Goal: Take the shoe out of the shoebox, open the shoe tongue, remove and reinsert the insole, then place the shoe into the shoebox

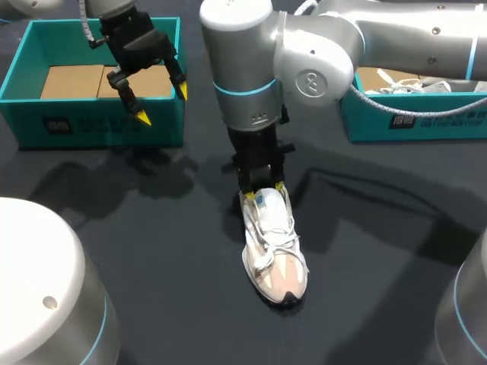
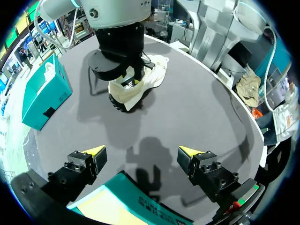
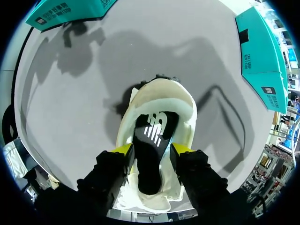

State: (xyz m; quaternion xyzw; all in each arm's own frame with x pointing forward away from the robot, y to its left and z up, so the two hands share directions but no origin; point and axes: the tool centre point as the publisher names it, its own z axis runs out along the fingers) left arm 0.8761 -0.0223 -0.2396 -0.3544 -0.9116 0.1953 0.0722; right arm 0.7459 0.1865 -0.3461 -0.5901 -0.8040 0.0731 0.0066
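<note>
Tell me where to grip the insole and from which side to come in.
Grip the insole across its narrow middle, coming from above the heel of the shoe. Its rear half lies down inside the heel collar, below the right gripper's parted fingers.

Light falls from overhead, from more than one lamp by the look of it. On the dark table [image 1: 152, 251] my right arm [image 1: 251, 68] throws several soft, overlapping shadows on both sides of the pale shoe [image 1: 275, 251]. I see mild glare on the arm's white shell. My left gripper [image 2: 141, 151], fingers spread, casts a faint shadow just ahead. The table's edge bends strongly in both wrist views. The black insole [image 3: 152, 136] lying in the shoe reads as a flat dark patch.
</note>
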